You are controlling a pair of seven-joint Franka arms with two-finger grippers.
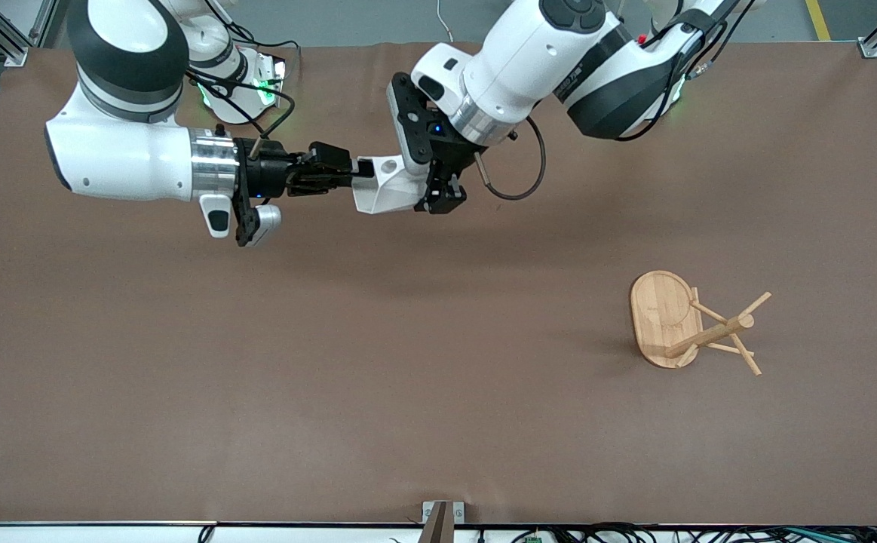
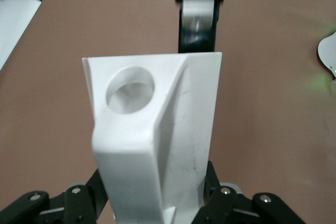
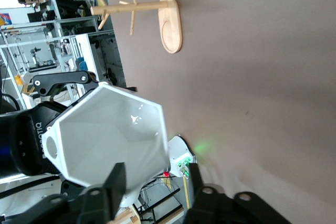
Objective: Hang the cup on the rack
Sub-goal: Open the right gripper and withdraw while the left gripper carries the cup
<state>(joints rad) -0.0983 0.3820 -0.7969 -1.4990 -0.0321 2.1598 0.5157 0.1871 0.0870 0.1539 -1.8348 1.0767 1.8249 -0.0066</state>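
Note:
The white faceted cup [image 1: 387, 188] hangs on its side in the air over the table's middle, toward the robots' bases. My left gripper [image 1: 429, 193] is shut on its body; in the left wrist view the fingers [image 2: 210, 178] press both sides of the cup [image 2: 157, 140], handle hole facing the camera. My right gripper [image 1: 355, 171] is open at the cup's mouth. In the right wrist view one finger [image 3: 116, 181] sits over the hexagonal opening [image 3: 107, 135] and the other outside, apart from the wall. The bamboo rack [image 1: 664, 317] stands toward the left arm's end, nearer the front camera.
The rack also shows in the right wrist view [image 3: 170, 22]. A brown mat [image 1: 257, 362] covers the table. A small metal bracket [image 1: 442, 516] sits at the table's front edge. Cables [image 1: 517, 181] hang by the left wrist.

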